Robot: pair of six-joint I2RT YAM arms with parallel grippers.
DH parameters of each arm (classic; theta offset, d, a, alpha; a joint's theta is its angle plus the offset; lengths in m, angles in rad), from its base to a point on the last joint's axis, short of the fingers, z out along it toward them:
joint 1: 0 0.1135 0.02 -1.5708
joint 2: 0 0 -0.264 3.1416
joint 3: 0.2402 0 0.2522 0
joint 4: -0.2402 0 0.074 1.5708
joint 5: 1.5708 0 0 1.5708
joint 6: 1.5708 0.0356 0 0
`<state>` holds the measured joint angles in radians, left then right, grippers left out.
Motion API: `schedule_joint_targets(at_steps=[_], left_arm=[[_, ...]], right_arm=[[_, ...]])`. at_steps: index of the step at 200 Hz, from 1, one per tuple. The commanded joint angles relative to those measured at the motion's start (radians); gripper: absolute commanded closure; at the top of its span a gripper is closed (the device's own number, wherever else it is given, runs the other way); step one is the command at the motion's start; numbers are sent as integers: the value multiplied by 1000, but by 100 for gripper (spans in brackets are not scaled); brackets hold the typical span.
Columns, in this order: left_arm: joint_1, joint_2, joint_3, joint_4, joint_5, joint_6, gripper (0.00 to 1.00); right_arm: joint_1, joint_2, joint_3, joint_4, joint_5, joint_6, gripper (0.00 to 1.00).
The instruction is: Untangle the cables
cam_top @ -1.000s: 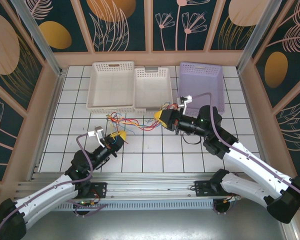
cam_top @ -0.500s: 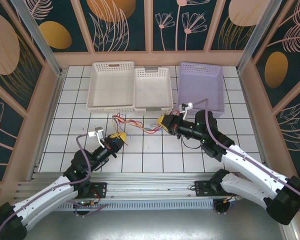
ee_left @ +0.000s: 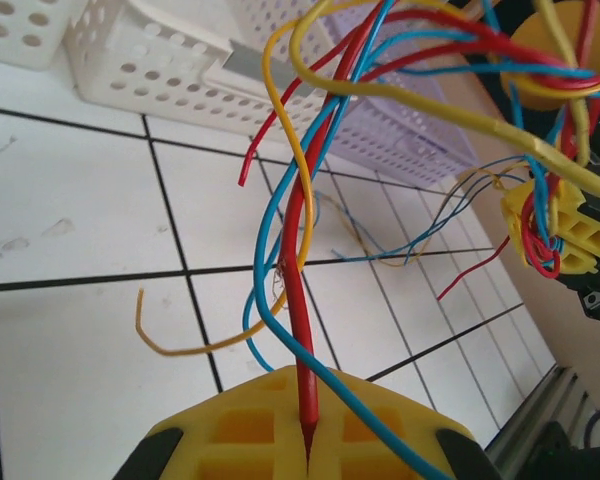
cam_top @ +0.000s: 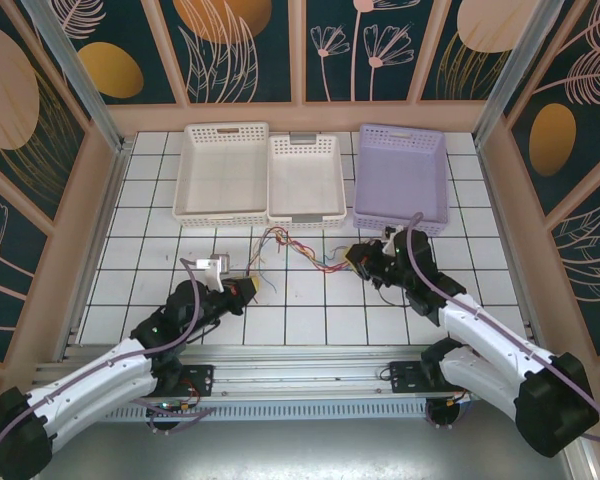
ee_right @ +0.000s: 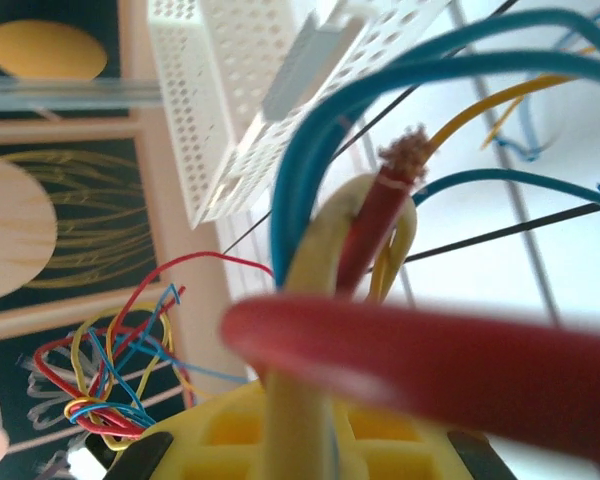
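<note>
The cables, a tangle of red, blue, yellow and tan, stretch over the middle of the tabletop between the two grippers. The left gripper has its jaws clamped on a red strand. The right gripper pinches red and yellow strands.

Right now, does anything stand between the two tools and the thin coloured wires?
Nothing visible. The left tool is shut on a thin red wire of the tangled coloured wires; the right tool is shut on a pale yellow wire.
</note>
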<state>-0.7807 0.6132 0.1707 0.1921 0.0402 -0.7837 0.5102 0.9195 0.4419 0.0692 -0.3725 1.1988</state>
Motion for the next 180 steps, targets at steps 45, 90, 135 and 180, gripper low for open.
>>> schedule_joint_targets(at_steps=[45, 90, 135, 180], left_arm=[[1, 121, 86, -85, -21, -38, 100], [1, 186, 156, -106, -50, -49, 100], [1, 263, 205, -80, -37, -58, 100], [2, 283, 229, -42, 8, -66, 100]], right_arm=[[-33, 27, 28, -100, 66, -179, 76], [-35, 39, 61, -162, 68, -271, 50], [-33, 41, 143, -244, 79, -418, 37], [113, 94, 208, -231, 100, -519, 42]])
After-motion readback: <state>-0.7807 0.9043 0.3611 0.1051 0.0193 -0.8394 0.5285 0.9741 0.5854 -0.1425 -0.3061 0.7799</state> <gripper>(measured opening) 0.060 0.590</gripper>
